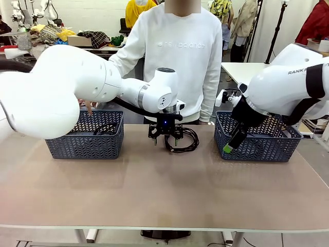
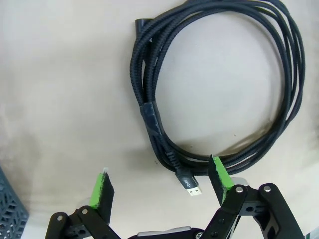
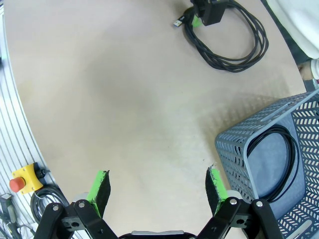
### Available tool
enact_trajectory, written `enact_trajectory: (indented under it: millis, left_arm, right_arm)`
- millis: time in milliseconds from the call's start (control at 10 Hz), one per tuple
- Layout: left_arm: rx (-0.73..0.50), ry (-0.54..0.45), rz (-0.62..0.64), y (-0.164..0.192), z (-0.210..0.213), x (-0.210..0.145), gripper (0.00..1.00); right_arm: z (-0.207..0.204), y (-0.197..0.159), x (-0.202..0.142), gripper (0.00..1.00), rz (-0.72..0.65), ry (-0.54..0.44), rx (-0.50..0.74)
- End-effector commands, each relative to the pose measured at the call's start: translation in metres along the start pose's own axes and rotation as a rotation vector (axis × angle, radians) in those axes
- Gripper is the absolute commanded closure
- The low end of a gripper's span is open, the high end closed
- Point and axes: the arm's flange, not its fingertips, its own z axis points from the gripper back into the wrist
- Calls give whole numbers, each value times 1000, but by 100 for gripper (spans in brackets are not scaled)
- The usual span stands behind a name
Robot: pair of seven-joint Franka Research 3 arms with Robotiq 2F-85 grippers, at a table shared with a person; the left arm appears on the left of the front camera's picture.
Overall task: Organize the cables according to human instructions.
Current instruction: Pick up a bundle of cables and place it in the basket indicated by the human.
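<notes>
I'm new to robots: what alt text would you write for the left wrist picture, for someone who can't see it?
A coiled black cable lies on a beige table, its metal plug pointing toward the camera. The left gripper is above it, open, its green-padded fingers rising from the bottom edge. A grey basket's corner shows at lower left.

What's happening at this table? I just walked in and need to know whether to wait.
The left gripper hangs open just over a coiled black cable lying on the table between two grey baskets; nothing is gripped yet. The right gripper is open too, hovering over bare table beside the right basket, which holds a coiled cable. The left basket also holds a cable. A person stands at the far side with a hand at the left basket.
</notes>
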Motion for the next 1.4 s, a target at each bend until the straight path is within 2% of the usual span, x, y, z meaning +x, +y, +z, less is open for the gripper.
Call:
enact_trajectory:
  millis: [0, 300, 800, 900, 1000, 1100, 1200, 1300]
  left_arm:
    - [-1, 12, 55, -3, 2, 5, 0]
    - [-27, 33, 81, -4, -4, 14, 0]
    - [-1, 33, 85, -2, -6, 20, 0]
    - [3, 30, 84, -2, -6, 21, 10]
    - [7, 29, 83, -2, -6, 21, 14]
    - [8, 29, 84, -1, -6, 22, 29]
    - [8, 31, 82, -1, -7, 22, 33]
    - [7, 29, 82, -1, -6, 23, 48]
  right_arm:
    - [1, 0, 1, 0, -2, -1, -2]
    - [1, 0, 1, 0, -2, -1, -2]
    - [1, 0, 1, 0, -2, -1, -2]
    - [1, 0, 1, 0, -2, -1, -2]
    - [1, 0, 1, 0, -2, -1, -2]
    - [1, 0, 1, 0, -2, -1, -2]
    - [1, 0, 1, 0, -2, -1, -2]
    - [1, 0, 1, 0, -2, -1, -2]
